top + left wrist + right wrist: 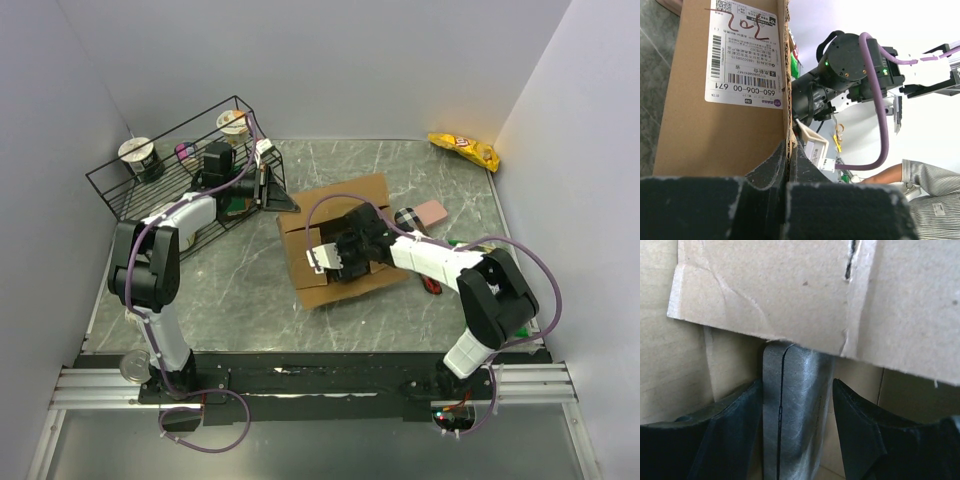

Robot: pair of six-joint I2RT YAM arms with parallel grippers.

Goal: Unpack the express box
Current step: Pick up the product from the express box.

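Right up close in the left wrist view, the left end effector (pixel 789 152) is shut tight on the edge of a brown side of the express box (pixel 725 135), the side with the white label (pixel 745 50). In the right wrist view, the right end effector (pixel 796 382) is down inside the box. Its two fingers sit on each side of a grey flat thing (pixel 795 410) and seem to squeeze it, and a torn flap (pixel 765 285) hangs just above. In the top view, the box sits open in the middle of the desk (pixel 220 290), between the two arms. I think the box is light and stiff, but its flaps can bend and rip, so it is best to hold a flap near its fold. The grey thing looks smooth and may slip. The black wire rack (pixel 165 170) with cups (pixel 139 155) stands just beside the left arm and could get bumped. A pink thing (pixel 432 210) lies near the box, and a yellow bag (pixel 463 150) lies well apart in the back corner.
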